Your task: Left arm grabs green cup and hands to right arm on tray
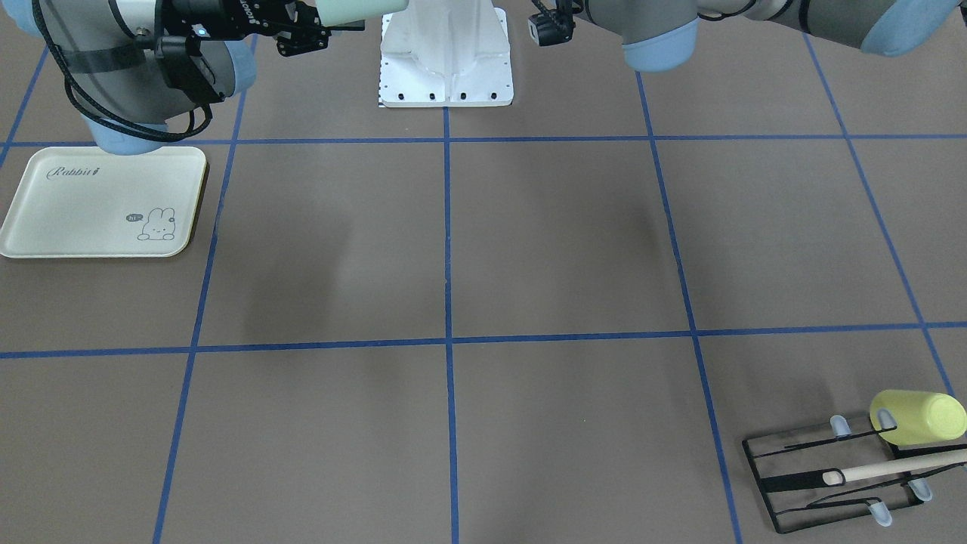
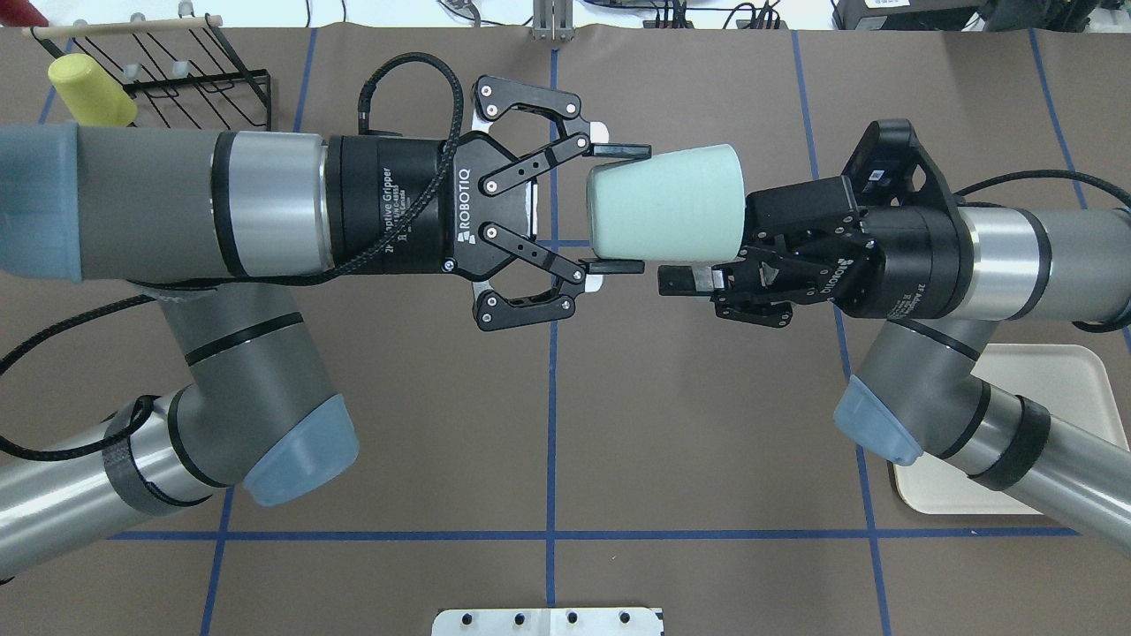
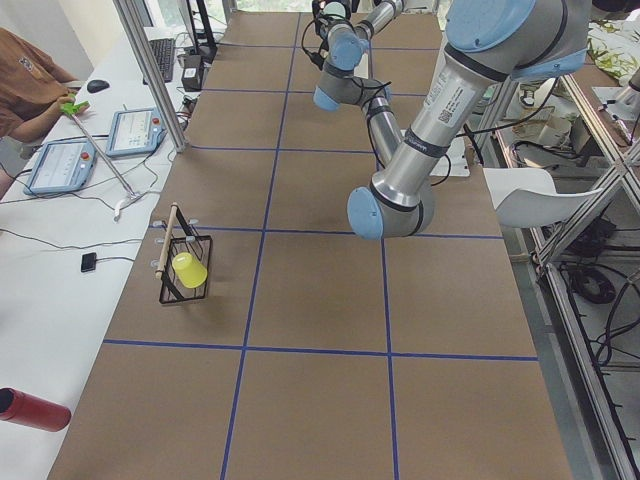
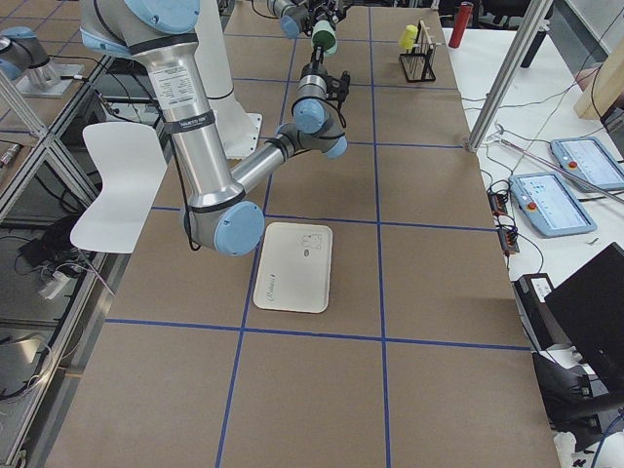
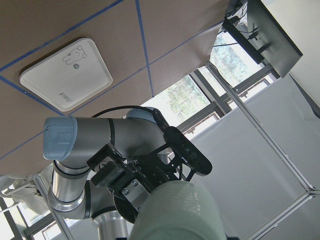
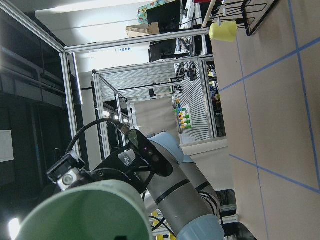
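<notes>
The pale green cup [image 2: 667, 203] lies on its side in mid-air above the table's middle, narrow end toward my left arm. My left gripper [image 2: 617, 208] is shut on that narrow end, one finger against each side. My right gripper [image 2: 698, 221] reaches around the wide end and looks open. One of its fingers [image 2: 685, 279] shows just outside the cup's edge and the other is hidden behind the cup. The cup fills the bottom of the left wrist view [image 5: 175, 210] and of the right wrist view [image 6: 85, 210]. The cream Rabbit tray [image 1: 75, 219] lies bare under the right arm [image 2: 1051, 389].
A yellow cup [image 1: 918, 417] hangs on a black wire rack [image 1: 823, 476] with a wooden rod at the far corner on my left side. The white robot base plate [image 1: 446, 68] sits between the arms. Blue tape lines grid the brown table.
</notes>
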{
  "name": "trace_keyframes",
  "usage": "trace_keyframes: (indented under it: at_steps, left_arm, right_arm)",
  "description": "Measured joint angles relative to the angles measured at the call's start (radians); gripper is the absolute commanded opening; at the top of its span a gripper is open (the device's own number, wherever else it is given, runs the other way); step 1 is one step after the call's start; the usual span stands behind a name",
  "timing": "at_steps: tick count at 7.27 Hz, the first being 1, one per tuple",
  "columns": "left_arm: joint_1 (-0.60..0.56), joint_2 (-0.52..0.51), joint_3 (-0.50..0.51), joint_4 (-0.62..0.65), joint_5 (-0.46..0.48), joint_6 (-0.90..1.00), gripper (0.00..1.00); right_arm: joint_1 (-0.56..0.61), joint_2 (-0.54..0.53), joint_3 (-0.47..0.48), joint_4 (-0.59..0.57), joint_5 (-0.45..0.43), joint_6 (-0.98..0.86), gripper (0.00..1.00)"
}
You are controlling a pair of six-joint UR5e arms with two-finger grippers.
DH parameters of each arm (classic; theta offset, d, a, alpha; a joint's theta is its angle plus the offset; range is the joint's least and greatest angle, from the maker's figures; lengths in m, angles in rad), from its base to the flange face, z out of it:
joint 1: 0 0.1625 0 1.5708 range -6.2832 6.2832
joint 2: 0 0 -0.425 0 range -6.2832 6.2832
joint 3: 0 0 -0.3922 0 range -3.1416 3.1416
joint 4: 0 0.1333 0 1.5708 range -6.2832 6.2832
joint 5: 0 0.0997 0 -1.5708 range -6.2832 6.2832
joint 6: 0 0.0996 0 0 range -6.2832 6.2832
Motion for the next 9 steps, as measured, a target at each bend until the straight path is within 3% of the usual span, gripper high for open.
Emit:
trace_keyframes:
  at_steps: [1,2,7,9]
  left_arm:
    - [0.006,0.000,0.000,0.000,0.002,0.000,0.48]
    - [0.015,0.000,0.000,0.000,0.003,0.001,0.99]
    - [0.018,-0.006,-0.005,0.010,0.001,0.007,1.00]
    - [-0.006,-0.001,-0.009,0.037,-0.019,0.040,1.00]
  right_arm:
    - [0.000,-0.002,0.000,0.007,-0.002,0.001,0.00]
    - [0.000,-0.004,0.000,0.013,-0.004,0.002,0.00]
    - [0.002,-0.024,-0.008,0.055,-0.025,0.055,0.00]
    - [0.036,-0.090,0.008,0.054,-0.017,0.070,0.00]
